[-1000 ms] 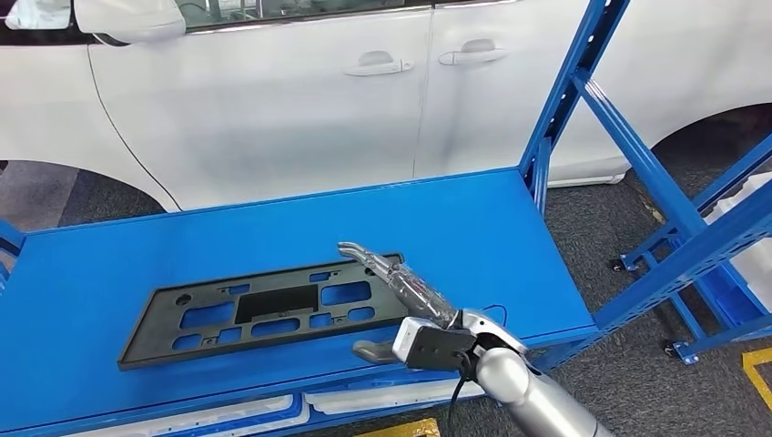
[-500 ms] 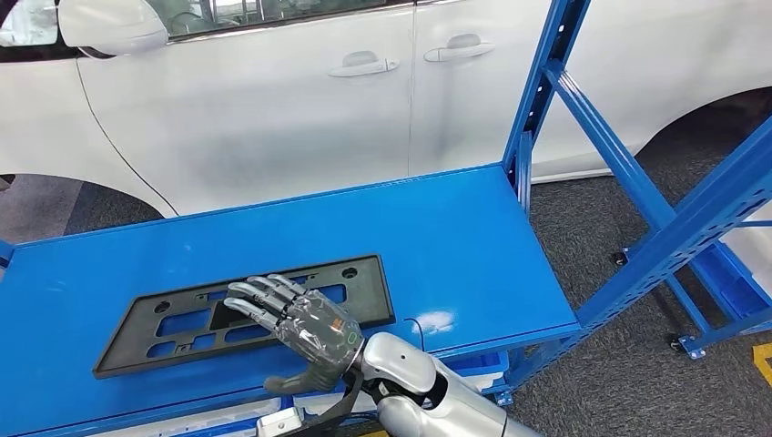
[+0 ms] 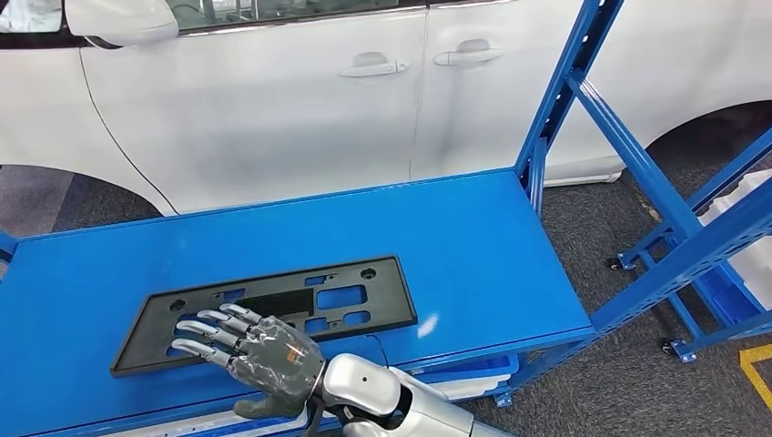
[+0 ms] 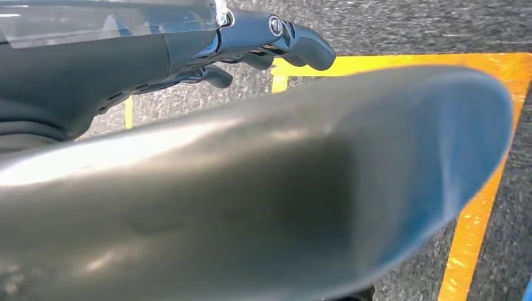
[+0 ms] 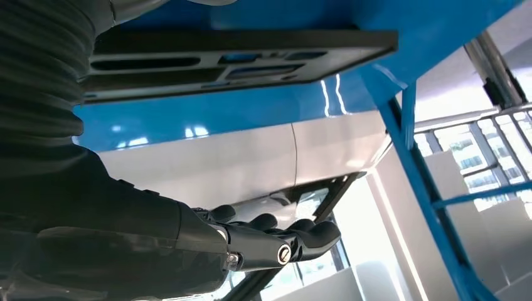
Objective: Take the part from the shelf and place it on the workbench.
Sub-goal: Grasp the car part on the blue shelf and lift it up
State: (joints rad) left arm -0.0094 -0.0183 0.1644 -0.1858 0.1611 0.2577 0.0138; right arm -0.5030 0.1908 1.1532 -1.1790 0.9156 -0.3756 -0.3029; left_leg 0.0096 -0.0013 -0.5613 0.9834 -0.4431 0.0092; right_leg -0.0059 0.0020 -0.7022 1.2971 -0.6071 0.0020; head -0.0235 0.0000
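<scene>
Nearby, white car (image 3: 273, 109) behind blue workbench (image 3: 473, 237), black part (image 3: 273, 309) flat; right hand (image 3: 259, 360) seemingly empty, spread.

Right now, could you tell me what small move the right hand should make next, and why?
Probably move the right hand further left along the black part's near edge: the part lies flat on the blue workbench, and the hand hovers spread, holding nothing.

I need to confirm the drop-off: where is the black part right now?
In the head view the black part lies flat on the blue workbench, toward its near left, with the right hand spread above its near edge.
</scene>
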